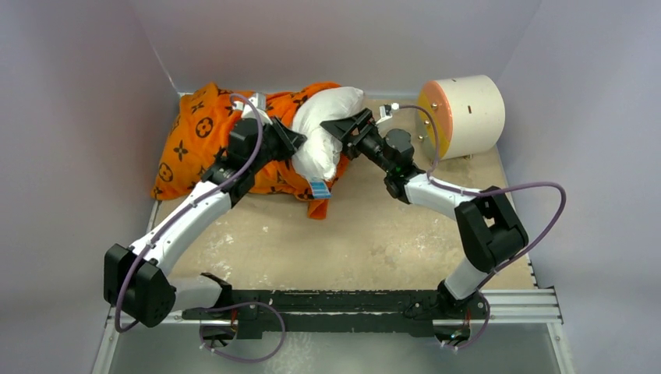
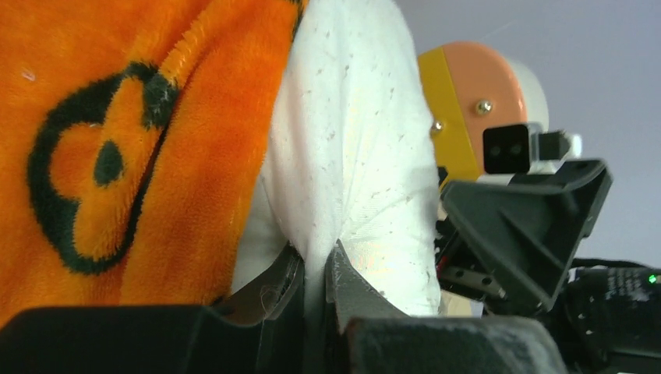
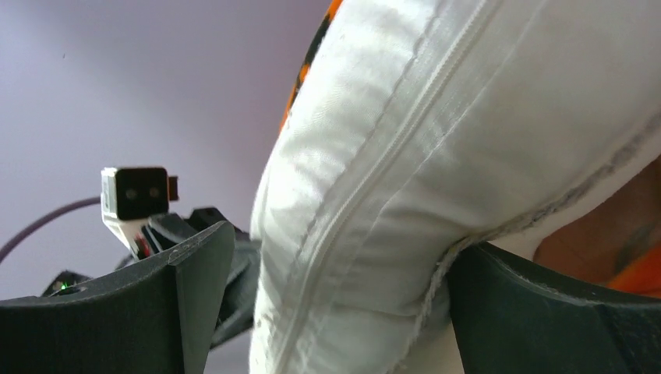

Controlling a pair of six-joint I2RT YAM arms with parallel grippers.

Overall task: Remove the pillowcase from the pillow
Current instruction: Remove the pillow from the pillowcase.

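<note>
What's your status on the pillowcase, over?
Left gripper shut on a fold of the pillow. Right gripper open, astride the pillow's bare end. Pillowcase covers most of it. White cylinder close beside right gripper.

Orange-faced white cylinder [image 1: 471,117] on the table [image 1: 374,241], far right

Right wrist view. The right gripper [image 3: 339,249] stands with its jaws spread wide, and the two black fingers [image 3: 187,296] frame the lower corners. The plump white end of the pillow [image 3: 436,140] bulges between them, with a stitched seam running diagonally across it. Its edge rests against the finger on the right side of the frame. Slivers of the orange pillowcase [image 3: 635,284] show at lower right and top centre. Behind, at left, are a small black-and-white camera module [image 3: 136,195] and a purple cable [image 3: 39,226], against a pale lilac wall [image 3: 117,78].
</note>
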